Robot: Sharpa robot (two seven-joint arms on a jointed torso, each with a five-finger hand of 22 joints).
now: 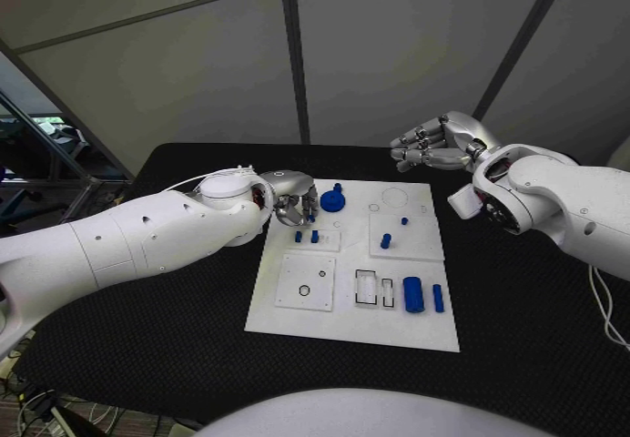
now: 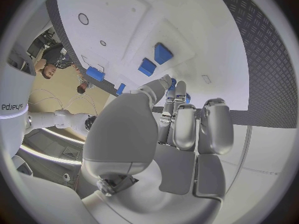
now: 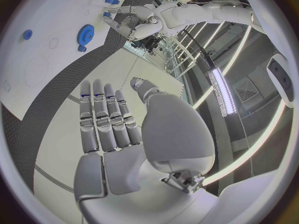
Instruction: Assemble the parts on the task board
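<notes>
Black table (image 1: 157, 346), white task board (image 1: 344, 330) centred; grey wall panels behind. L hand (image 1: 291, 202) state unclear; R hand (image 1: 433, 144) curled, empty.

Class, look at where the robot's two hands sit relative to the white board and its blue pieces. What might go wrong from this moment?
1. The left hand hovers at the task board edge beside the blue gear; it may knock it.
2. The two small blue pegs lie just below that hand and could be swept aside.
3. The right hand is off the board.

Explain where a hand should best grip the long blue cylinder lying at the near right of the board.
Probably across its middle, from above: the blue cylinder lies flat on the task board, long sides exposed. A thinner blue bar lies close on one side, so fingers need care there.
</notes>
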